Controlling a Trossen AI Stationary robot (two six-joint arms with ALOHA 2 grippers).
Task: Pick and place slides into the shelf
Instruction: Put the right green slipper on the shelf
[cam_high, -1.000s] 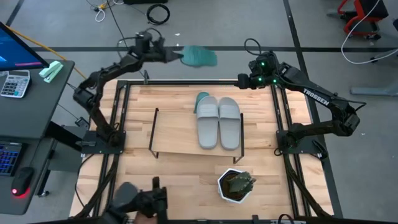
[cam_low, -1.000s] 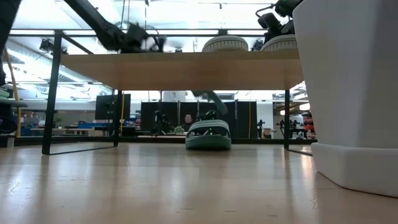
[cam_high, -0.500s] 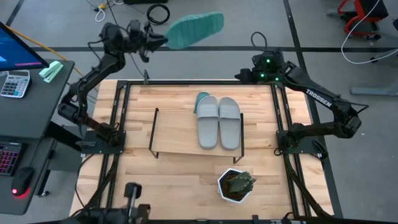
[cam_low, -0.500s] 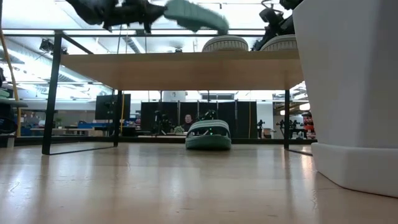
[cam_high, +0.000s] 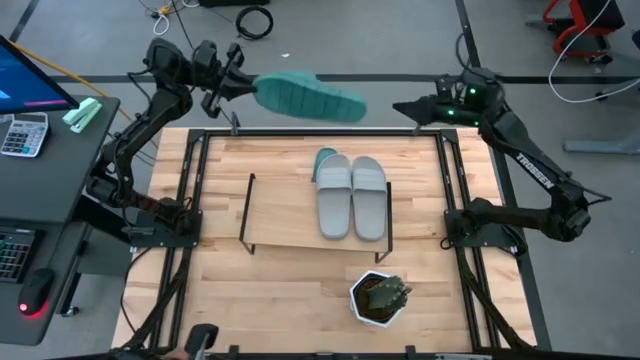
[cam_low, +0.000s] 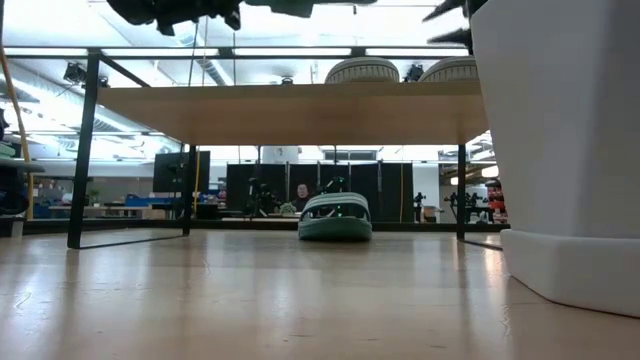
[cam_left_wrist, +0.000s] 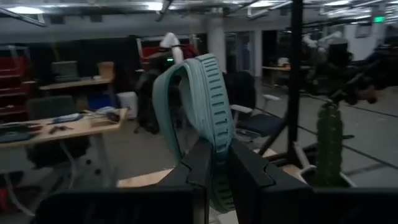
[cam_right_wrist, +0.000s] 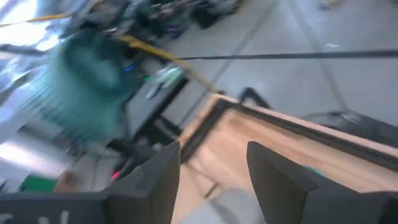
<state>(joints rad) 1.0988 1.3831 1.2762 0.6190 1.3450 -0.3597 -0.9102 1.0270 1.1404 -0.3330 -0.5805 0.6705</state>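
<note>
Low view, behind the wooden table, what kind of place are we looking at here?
Probably a robotics lab or workshop. Beyond the shelf, desks and dark equipment racks line an open room under ceiling strip lights, and from above cables trail across the grey floor.

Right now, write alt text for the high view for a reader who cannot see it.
The left gripper holds a teal slide in the air beyond the table's far edge, while the right gripper hangs open near the far right corner. Two grey slides lie side by side on the shelf; a white pot stands nearer.
</note>
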